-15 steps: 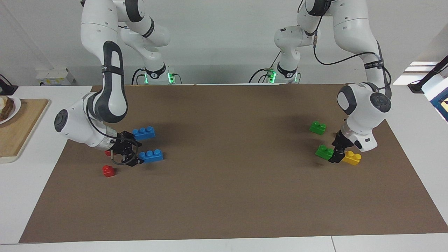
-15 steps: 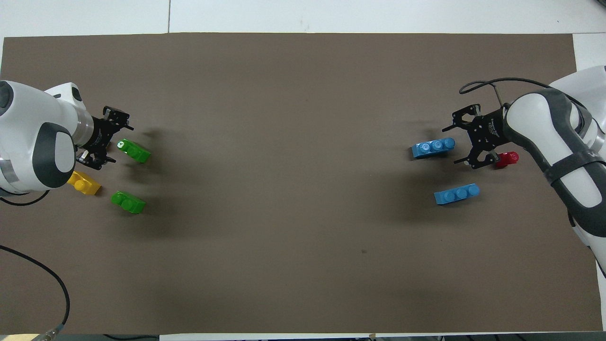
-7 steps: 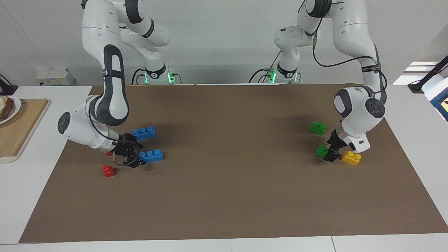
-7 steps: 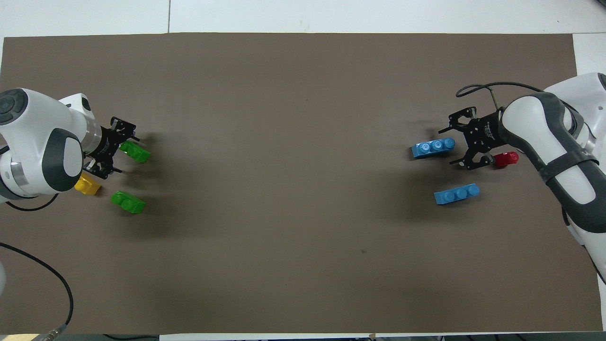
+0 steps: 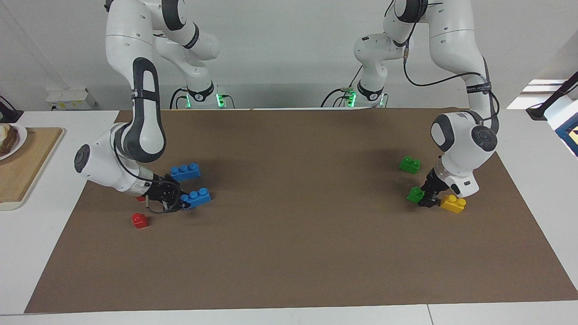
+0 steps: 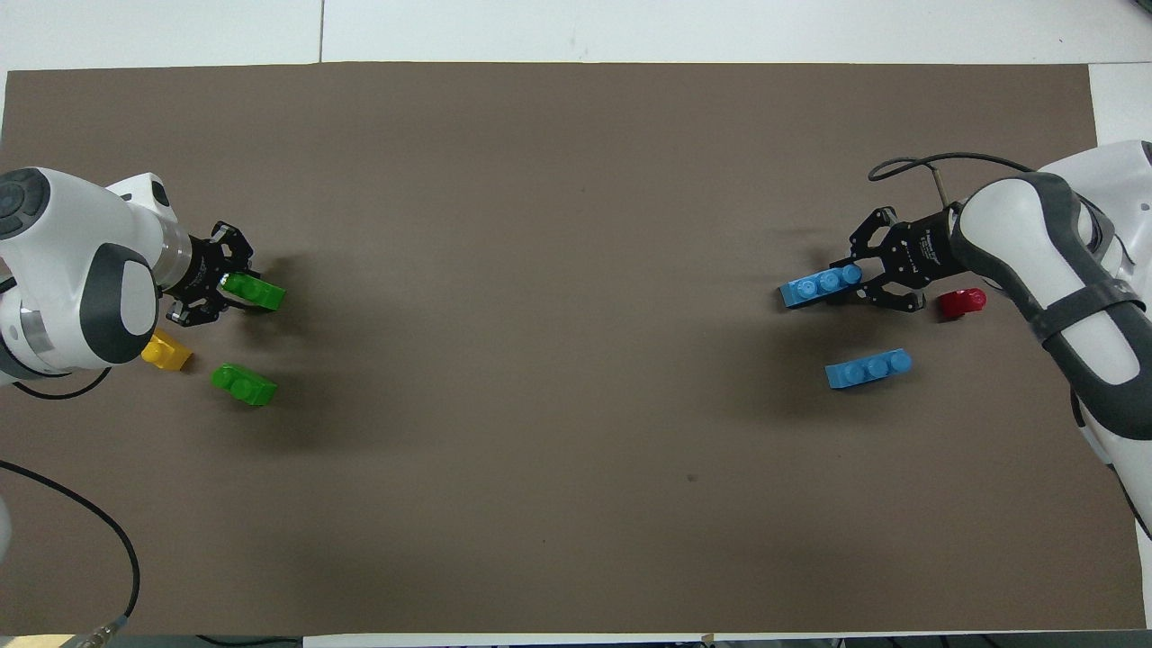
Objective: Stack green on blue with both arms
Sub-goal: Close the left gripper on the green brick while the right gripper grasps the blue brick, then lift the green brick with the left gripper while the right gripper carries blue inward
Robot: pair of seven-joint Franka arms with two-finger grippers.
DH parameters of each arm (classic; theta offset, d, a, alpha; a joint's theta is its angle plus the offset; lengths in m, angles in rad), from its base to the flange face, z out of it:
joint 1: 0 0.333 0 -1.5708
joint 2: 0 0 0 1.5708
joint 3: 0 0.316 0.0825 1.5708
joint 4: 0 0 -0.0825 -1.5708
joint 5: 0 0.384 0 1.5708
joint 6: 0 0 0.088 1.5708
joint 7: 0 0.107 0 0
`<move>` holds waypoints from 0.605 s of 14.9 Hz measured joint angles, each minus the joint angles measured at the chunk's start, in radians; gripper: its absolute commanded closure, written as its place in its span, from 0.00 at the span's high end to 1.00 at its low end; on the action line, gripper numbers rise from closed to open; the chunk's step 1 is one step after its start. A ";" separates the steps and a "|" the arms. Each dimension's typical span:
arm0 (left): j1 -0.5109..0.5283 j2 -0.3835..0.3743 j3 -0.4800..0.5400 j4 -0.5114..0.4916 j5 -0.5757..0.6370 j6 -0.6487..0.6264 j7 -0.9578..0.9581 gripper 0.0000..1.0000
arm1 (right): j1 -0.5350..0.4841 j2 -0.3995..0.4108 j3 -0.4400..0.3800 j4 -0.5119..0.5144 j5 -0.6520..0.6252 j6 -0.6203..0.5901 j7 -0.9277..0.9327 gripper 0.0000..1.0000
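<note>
My left gripper (image 5: pixel 424 198) (image 6: pixel 236 290) is down at the mat, closing on one end of a green two-stud brick (image 5: pixel 414 194) (image 6: pixel 254 291). A second green brick (image 5: pixel 410 164) (image 6: pixel 243 384) lies nearer to the robots. My right gripper (image 5: pixel 183 201) (image 6: pixel 859 281) is low at the right arm's end, closing on one end of a blue three-stud brick (image 5: pixel 197 197) (image 6: pixel 819 286), which sits slightly tilted. A second blue brick (image 5: pixel 185 171) (image 6: pixel 868 369) lies nearer to the robots.
A yellow brick (image 5: pixel 453 203) (image 6: pixel 166 351) lies right beside the left gripper. One red brick (image 5: pixel 140 220) lies on the brown mat (image 5: pixel 293 225) by the right gripper, and another (image 6: pixel 961 302) shows beside the wrist. A wooden board (image 5: pixel 27 167) lies off the mat.
Both grippers went from open beside their bricks to closing on them: the left on the green brick, the right on the blue brick, which has tipped slightly.
</note>
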 measured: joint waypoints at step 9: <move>-0.003 -0.007 -0.009 0.027 0.000 -0.009 -0.006 0.00 | 0.055 -0.024 0.012 0.116 0.009 -0.075 0.193 0.00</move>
